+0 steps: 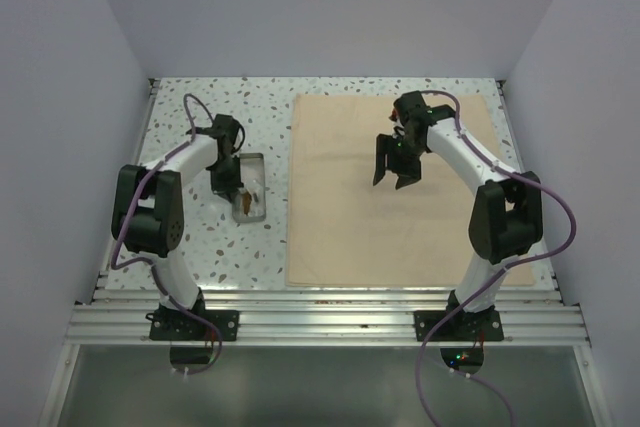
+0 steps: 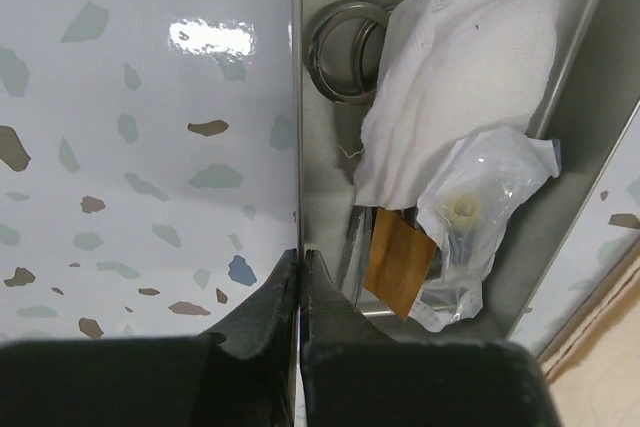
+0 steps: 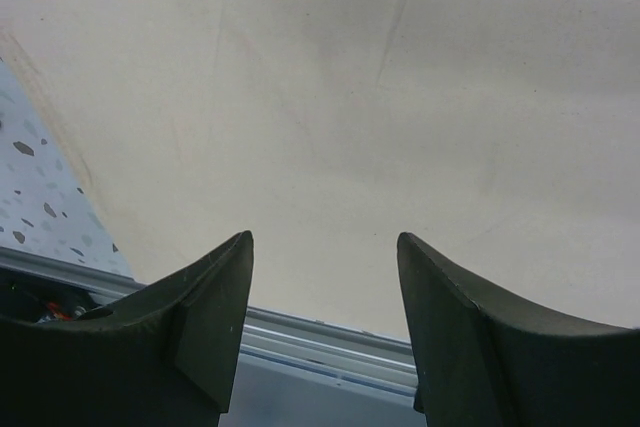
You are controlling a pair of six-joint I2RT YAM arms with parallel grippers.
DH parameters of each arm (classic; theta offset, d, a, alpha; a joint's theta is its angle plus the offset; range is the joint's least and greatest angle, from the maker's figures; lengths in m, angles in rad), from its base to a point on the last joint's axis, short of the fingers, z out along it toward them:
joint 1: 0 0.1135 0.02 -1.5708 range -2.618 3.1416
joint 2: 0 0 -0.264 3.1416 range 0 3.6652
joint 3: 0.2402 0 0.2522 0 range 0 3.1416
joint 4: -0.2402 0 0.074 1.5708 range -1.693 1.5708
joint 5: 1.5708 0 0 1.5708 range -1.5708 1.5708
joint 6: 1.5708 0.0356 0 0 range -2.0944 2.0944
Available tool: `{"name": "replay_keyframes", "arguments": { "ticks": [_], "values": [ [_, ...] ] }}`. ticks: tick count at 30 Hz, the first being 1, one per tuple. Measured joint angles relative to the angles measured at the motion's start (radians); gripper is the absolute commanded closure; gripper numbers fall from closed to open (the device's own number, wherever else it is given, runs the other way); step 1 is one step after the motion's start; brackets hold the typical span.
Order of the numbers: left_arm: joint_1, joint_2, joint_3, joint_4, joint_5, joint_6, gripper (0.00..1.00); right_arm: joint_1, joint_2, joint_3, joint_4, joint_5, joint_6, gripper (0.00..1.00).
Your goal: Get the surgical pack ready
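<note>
Metal tray (image 2: 325,182), white gauze (image 2: 460,67), clear packet (image 2: 485,217)

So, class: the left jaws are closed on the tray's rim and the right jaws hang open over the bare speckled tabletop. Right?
Wrong in one place: the right jaws hang open over the tan cloth, as the top and right wrist views show. The rest holds.

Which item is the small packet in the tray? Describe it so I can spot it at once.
Left of the tan cloth sits a grey metal tray, under the left arm. In it, the packet lies against the crumpled white gauze, on the side nearer the left wrist camera. It alone is clear crinkly plastic, with an amber-brown strip at its edge.
</note>
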Motion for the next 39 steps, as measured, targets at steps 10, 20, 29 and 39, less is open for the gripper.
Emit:
{"name": "replay_keyframes", "arguments": {
  "ticks": [10,20,29,39],
  "values": [
    [-0.087,0.004,0.214,-0.09,0.036,-0.077,1.0,-0.023,0.0,0.0,0.006,0.004,0.008,0.37],
    [-0.439,0.233,0.544,-0.06,0.181,-0.292,1.0,-0.051,0.0,-0.017,0.017,0.036,0.05,0.37],
    [-0.505,0.389,0.544,-0.033,0.222,-0.498,1.0,-0.085,0.0,-0.05,0.037,0.051,0.044,0.38],
    [-0.543,0.407,0.531,0.028,0.289,-0.539,0.37,-0.081,0.056,-0.049,0.086,-0.014,0.013,0.44]
  ]
}}
